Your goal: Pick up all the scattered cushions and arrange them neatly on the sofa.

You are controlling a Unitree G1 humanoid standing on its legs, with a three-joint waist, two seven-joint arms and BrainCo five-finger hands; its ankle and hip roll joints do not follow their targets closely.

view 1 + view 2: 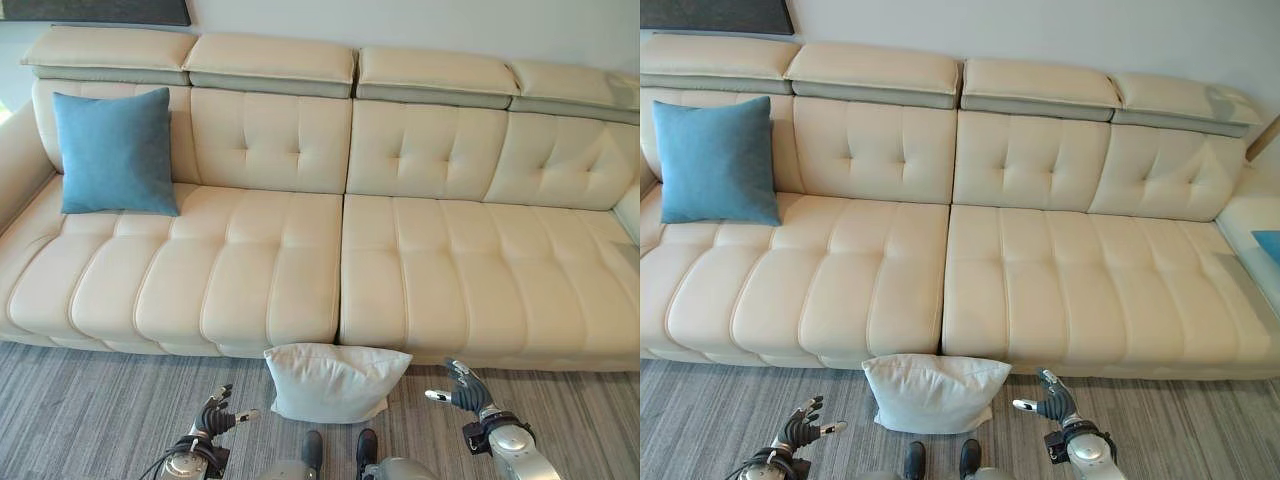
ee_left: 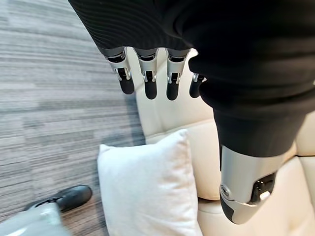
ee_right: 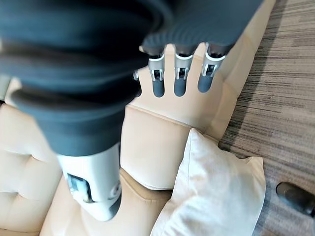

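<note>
- Nearest the camera, the left hand (image 1: 213, 418) hangs low over the striped grey floor (image 1: 90, 400), to the left of the white cushion (image 1: 334, 381); its fingers (image 2: 147, 78) are straight and spread, the thumb apart, and it holds nothing.
- That white cushion stands on the floor between the two hands, leaning against the front of the sofa (image 1: 300, 270) below the seam where the two seat sections meet; neither hand touches it.
- Right of the cushion, the right hand (image 1: 462, 388) hovers above the floor, near the sofa's front edge; its fingers (image 3: 179, 78) are likewise extended and relaxed, with nothing in its grasp.
- Farther back, on the left end of the cream sofa, a blue cushion (image 1: 115, 152) stands upright on the seat, leaning against the backrest just beside the left armrest.
- At the far right edge of the right eye view, a small patch of blue (image 1: 1268, 246) lies on the sofa's side section; what it is cannot be told.
</note>
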